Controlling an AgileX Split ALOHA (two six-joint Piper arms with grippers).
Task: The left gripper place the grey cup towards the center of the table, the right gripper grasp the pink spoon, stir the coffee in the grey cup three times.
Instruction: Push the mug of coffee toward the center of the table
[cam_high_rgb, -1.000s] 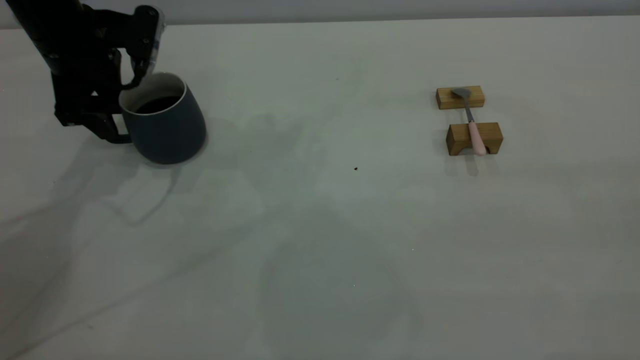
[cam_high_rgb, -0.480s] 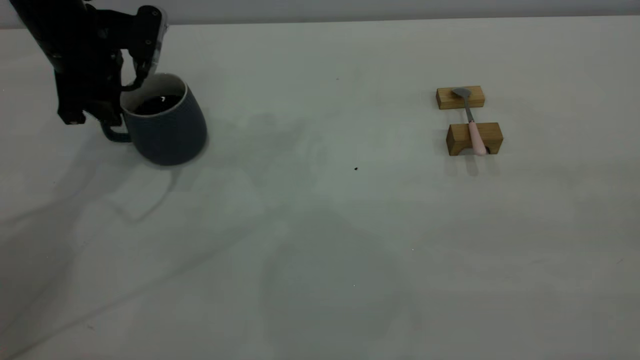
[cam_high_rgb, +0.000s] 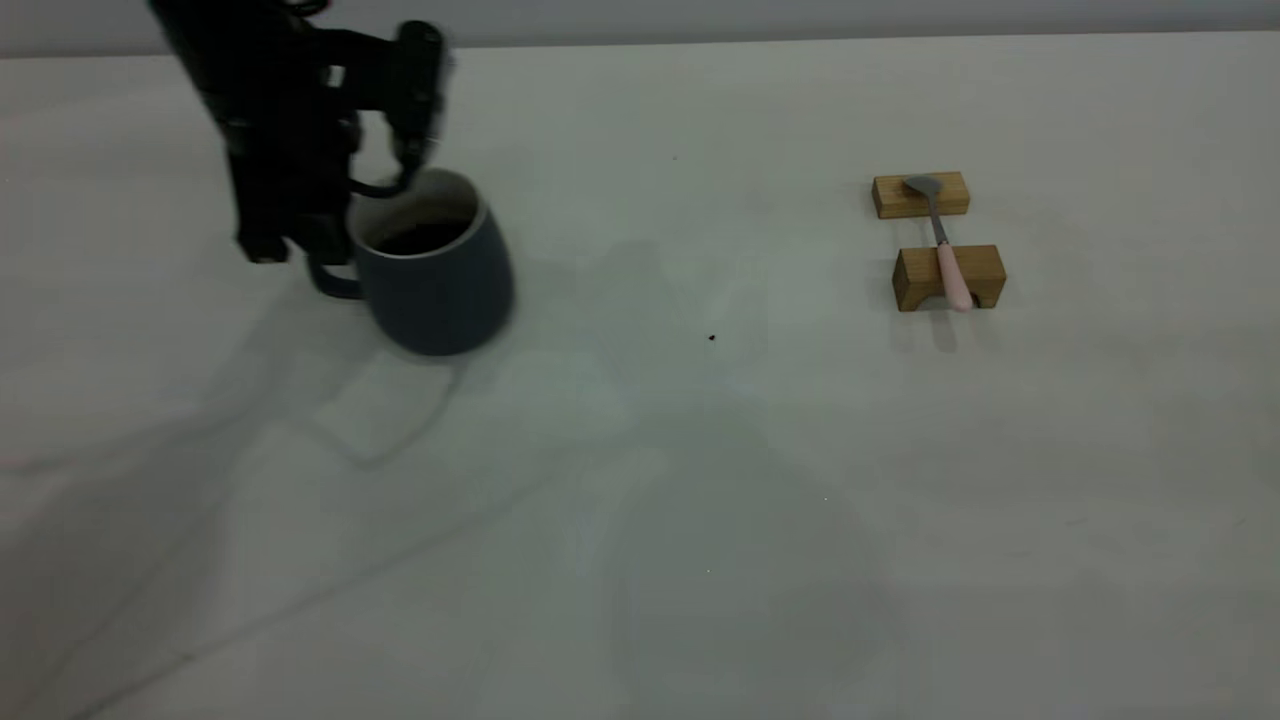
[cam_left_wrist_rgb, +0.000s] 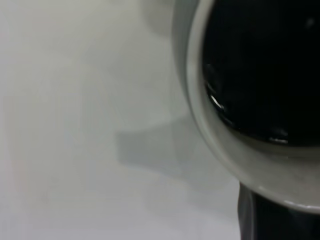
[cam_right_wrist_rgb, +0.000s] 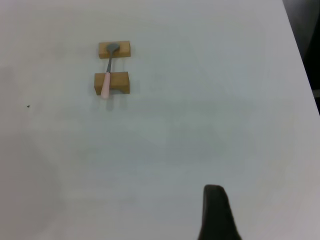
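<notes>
Grey cup (cam_high_rgb: 435, 280), upper left of frame, w/ sloshy coffee (cam_high_rgb: 420, 238): left gripper (cam_high_rgb: 345, 245) clamped at handle, best hold; right gripper's state: can't tell.

Exterior camera looked down steeply across the bench (cam_high_rgb: 700, 500) from the front, taking in the grey cup (cam_high_rgb: 435, 270) at left and the pink spoon (cam_high_rgb: 948, 270) at right. Left wrist camera sat very close over the cup rim (cam_left_wrist_rgb: 235, 160). Right wrist camera looked from high and far, sharing the spoon (cam_right_wrist_rgb: 106, 86) with the exterior view.
</notes>
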